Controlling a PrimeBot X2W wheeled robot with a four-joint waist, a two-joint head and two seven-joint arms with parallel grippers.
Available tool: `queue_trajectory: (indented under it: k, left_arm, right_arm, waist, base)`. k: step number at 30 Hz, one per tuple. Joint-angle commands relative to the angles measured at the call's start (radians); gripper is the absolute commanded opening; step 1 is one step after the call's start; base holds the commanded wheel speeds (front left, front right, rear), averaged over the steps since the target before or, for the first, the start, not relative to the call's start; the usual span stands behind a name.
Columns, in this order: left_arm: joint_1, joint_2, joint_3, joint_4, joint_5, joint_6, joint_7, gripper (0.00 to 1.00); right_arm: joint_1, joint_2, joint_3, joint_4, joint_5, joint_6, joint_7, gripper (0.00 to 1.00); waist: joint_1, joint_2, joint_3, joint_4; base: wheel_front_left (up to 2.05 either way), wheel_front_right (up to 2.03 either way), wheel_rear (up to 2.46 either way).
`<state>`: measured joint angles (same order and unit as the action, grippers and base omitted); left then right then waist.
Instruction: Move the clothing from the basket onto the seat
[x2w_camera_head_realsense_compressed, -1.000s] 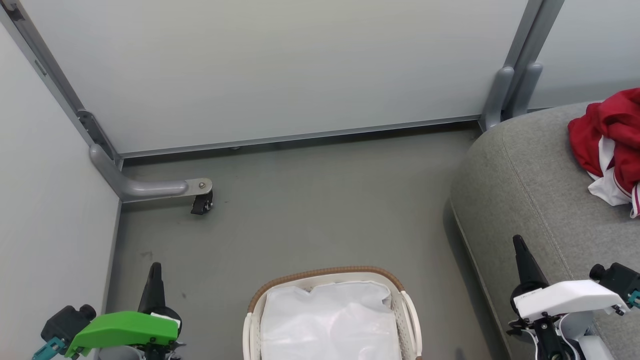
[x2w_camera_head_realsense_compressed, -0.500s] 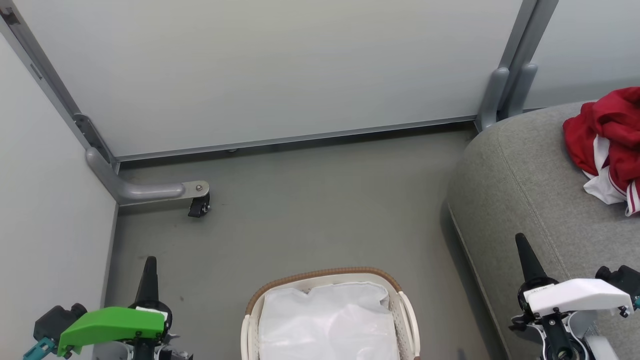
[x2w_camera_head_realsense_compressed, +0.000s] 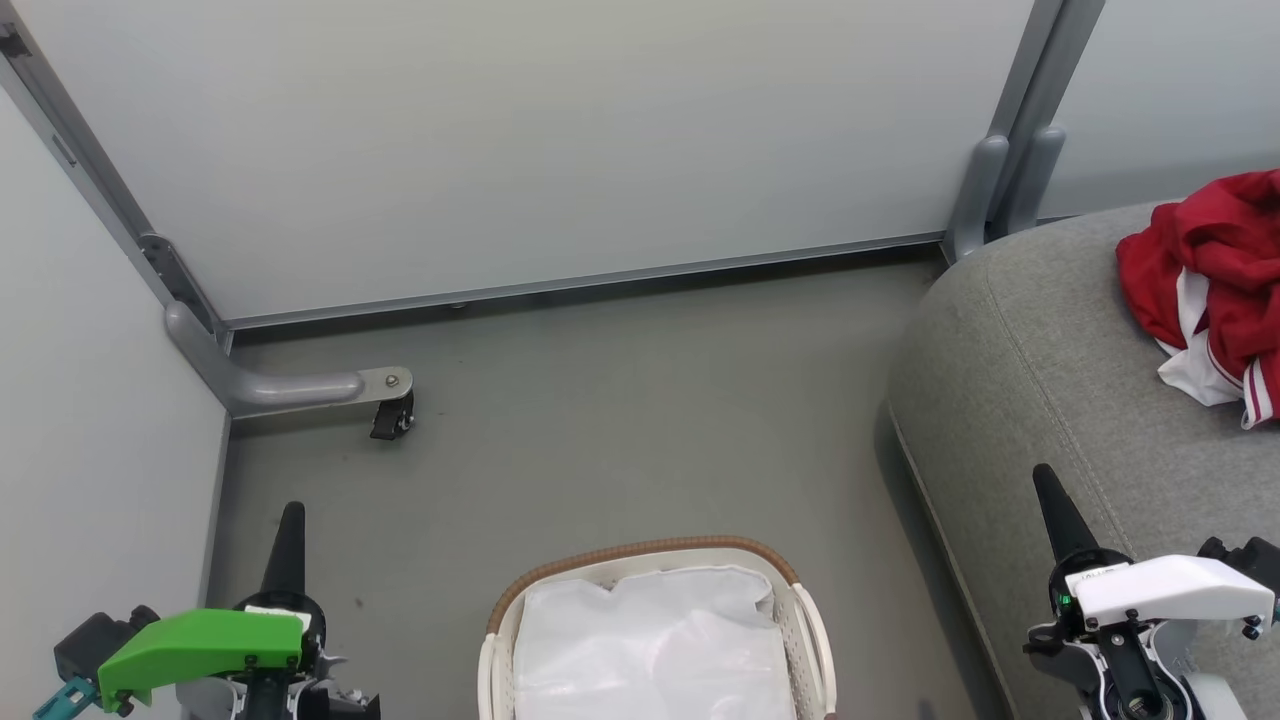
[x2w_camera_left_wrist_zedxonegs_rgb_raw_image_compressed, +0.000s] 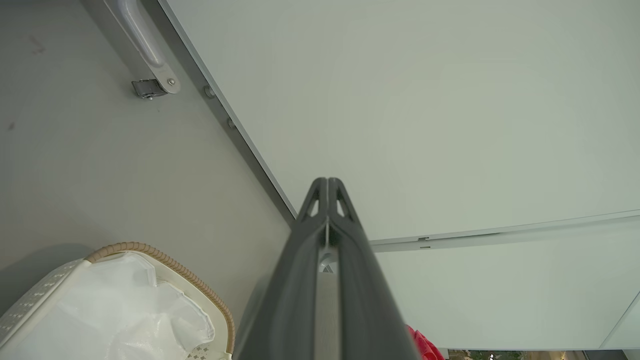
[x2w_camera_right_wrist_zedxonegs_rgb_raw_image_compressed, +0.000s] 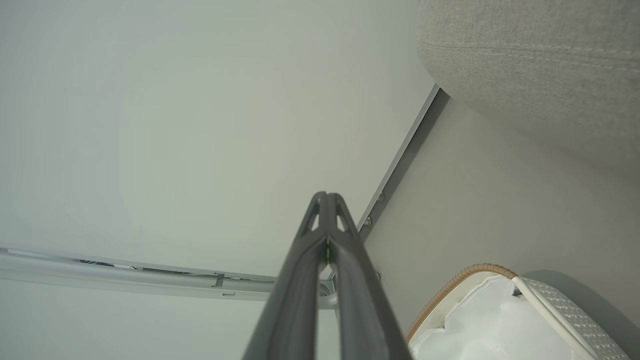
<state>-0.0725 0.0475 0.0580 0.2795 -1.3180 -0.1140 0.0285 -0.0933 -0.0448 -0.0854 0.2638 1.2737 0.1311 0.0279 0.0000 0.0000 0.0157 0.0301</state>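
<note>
So in the head view the basket (x2w_camera_head_realsense_compressed: 640, 548) sits at the bottom centre of the frame on the grey floor (x2w_camera_head_realsense_compressed: 620, 420), brown rim facing up the frame, and what you see inside is the crumpled white liner (x2w_camera_head_realsense_compressed: 650, 650). The clothing (x2w_camera_head_realsense_compressed: 1215, 270) is over at the upper right, a rumpled red heap with white panels and a striped edge, lying on top of the seat (x2w_camera_head_realsense_compressed: 1050, 350) and partly cut off by the right border. The seat itself takes up the right side, well apart from the basket with bare floor between them. The left gripper (x2w_camera_head_realsense_compressed: 290, 515) is at the lower left under its green cover, and the right gripper (x2w_camera_head_realsense_compressed: 1045, 480) is at the lower right under its white cover, in front of the seat's rounded edge. Both point up the frame, and in the wrist views both pairs of fingers are pressed together with nothing between them. Grey panels (x2w_camera_head_realsense_compressed: 550, 150) fill the top, with a small caster (x2w_camera_head_realsense_compressed: 390, 420) at mid left by the corner.
</note>
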Motion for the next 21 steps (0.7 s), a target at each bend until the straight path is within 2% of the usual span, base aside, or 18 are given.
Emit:
queue_trajectory:
  k: [1, 21]
  left_arm:
    - [-0.027, 0.004, 0.006, -0.011, -0.024, -0.004, 0.006, 0.0]
    - [-0.036, 0.004, 0.033, -0.025, -0.167, -0.012, 0.049, 0.0]
  right_arm:
    - [-0.017, -0.006, -0.005, -0.011, 0.027, 0.0, 0.008, 0.0]
    - [-0.018, -0.007, -0.019, -0.016, 0.19, -0.001, 0.051, 0.0]
  waist:
    - [0.0, 0.0, 0.0, -0.001]
    - [0.0, 0.0, -0.006, -0.015]
  base:
    - [0.0, 0.0, 0.0]
    - [0.0, 0.0, 0.0]
